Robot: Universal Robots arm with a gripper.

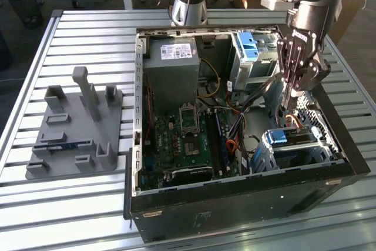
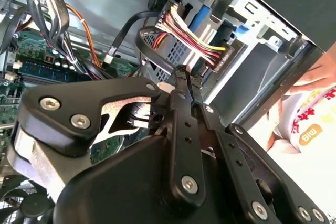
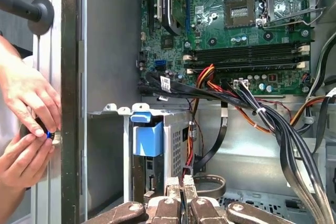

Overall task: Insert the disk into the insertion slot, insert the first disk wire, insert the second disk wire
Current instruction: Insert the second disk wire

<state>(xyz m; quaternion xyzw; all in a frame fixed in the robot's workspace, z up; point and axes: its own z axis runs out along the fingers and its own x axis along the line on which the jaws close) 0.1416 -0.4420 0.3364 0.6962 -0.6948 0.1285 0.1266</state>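
Where my gripper hangs, exterior view: my gripper [image 1: 287, 109] points down into the open case [image 1: 235, 210], near the case wall on the exterior view's right and just above the insertion slot [image 1: 317, 124].
Disk, exterior view: the disk [image 1: 296, 138] sits inside the insertion slot, and its blue carrier tab [image 1: 276, 139] faces the middle of the case.
Table, exterior view: the case stands toward the edge of the slatted table [image 1: 88, 27] on the exterior view's right. A grey fixture [image 1: 70, 145] lies toward the opposite edge, close beside the case.
Case interior, exterior view: the power supply [image 1: 170, 77] sits against the far wall, with the motherboard [image 1: 191, 139] in front of it.
Fingers, second wrist view: my fingers [image 2: 178, 108] nearly meet at the tips, with a small gap. Something is most likely pinched between them.
Wires, second wrist view: a coloured wire bundle [image 2: 184, 30] ends in a black connector [image 2: 218, 59] just beyond my tips.
Person, second wrist view: a hand [image 2: 315, 77] rests outside the case wall.
Fingers, first wrist view: my tips are nearly closed, just beside the slot's perforated wall [image 3: 176, 135].
Disk, first wrist view: it stands upright in the slot with the blue tab on its end, and red and black wires [image 3: 190, 150] run down beside it toward my tips.
Person, first wrist view: two hands [image 3: 29, 103] are outside the case wall, touching each other.
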